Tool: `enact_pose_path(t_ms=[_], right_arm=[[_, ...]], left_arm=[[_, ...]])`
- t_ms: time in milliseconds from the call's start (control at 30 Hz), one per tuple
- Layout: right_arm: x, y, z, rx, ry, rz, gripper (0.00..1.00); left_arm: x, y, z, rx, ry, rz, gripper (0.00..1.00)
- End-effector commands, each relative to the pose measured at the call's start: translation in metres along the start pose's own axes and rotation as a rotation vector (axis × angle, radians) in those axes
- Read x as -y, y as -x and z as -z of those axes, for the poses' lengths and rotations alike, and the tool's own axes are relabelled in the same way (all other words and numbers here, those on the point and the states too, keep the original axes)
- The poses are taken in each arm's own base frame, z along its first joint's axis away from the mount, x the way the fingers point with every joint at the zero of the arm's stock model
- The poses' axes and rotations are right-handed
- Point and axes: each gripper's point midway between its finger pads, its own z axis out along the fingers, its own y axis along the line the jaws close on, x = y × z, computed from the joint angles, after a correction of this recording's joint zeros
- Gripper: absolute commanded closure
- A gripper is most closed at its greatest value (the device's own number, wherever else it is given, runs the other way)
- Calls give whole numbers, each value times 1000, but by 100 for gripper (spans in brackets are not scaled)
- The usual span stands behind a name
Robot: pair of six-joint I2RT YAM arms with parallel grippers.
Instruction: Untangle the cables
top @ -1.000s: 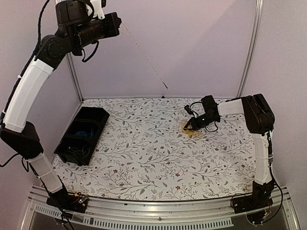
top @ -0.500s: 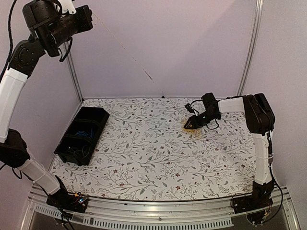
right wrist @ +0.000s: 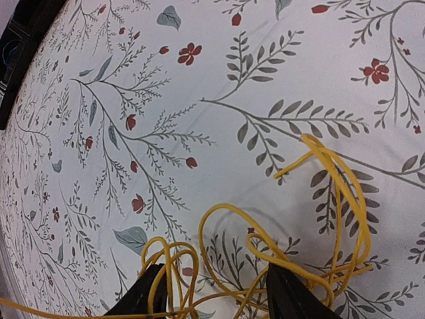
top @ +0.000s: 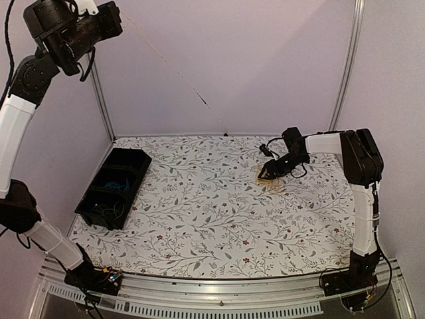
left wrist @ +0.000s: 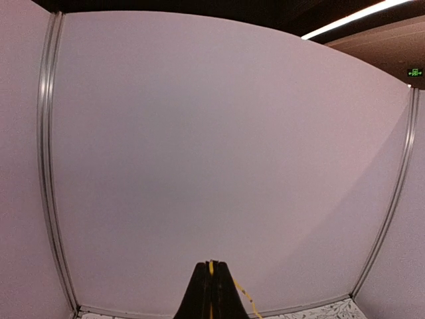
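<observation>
The cables are thin yellow wires. One strand [top: 166, 60] is pinched in my left gripper [top: 117, 14], which is shut high at the back left; it slants down towards the table's back edge, where I lose sight of its end. The left wrist view shows that strand [left wrist: 245, 293] clamped between the shut fingertips of the left gripper [left wrist: 211, 264]. A yellow tangle [top: 267, 179] lies on the floral table at the back right. My right gripper [top: 267, 174] sits over it, open. In the right wrist view its fingers [right wrist: 143, 296] straddle loops of the tangle [right wrist: 226, 207] without pinching them.
A black bin [top: 136, 159] with blue wires inside stands at the left of the table. Metal posts [top: 346, 66] and pale walls close in the back and sides. The floral tablecloth [top: 212, 219] covers the whole table.
My right gripper has opened over the yellow tangle and drawn back slightly to the right. The left arm has swung up and to the left, carrying its strand with it.
</observation>
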Motion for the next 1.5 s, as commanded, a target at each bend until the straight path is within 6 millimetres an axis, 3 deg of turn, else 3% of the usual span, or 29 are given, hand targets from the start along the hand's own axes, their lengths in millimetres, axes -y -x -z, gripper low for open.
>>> enact_pose_path(t_ms=[0, 200, 367, 467, 567, 667, 800, 900, 1000, 1100, 1167, 1267, 1367, 1467], right_arm=[[38, -60, 9, -176, -125, -150, 44], [48, -63, 26, -164, -145, -184, 40], [20, -36, 48, -95, -46, -119, 38], [22, -25, 71, -75, -128, -34, 37], [34, -34, 82, -94, -190, 7, 37], [49, -46, 84, -114, -213, -24, 37], [81, -59, 86, -105, -258, -86, 38], [97, -71, 82, -125, -269, -126, 40], [89, -70, 78, -117, -216, -120, 42], [78, -53, 87, -66, -225, -76, 41], [80, -51, 88, -63, -241, -71, 41], [95, -70, 80, -128, -288, -115, 43], [96, -78, 77, -140, -268, -145, 45], [81, -60, 92, -84, -236, -119, 45]], left_arm=[[-21, 47, 15, 123, 38, 54, 100], [-22, 53, 18, 141, 30, 48, 100], [-22, 37, 13, 103, 46, 22, 100], [-36, 43, 15, 99, 127, 2, 100], [-53, 57, 23, 134, 198, -15, 100], [-57, 61, 24, 147, 213, -17, 100], [-45, 51, 17, 130, 162, -4, 100], [-44, 58, 18, 153, 147, -6, 100], [-44, 70, 21, 185, 142, -11, 100], [-40, 64, 17, 167, 131, -30, 100], [-39, 60, 16, 154, 129, -40, 100], [-41, 66, 17, 171, 136, -44, 100], [-42, 66, 16, 174, 142, -61, 100], [-42, 56, 11, 143, 147, -90, 100]])
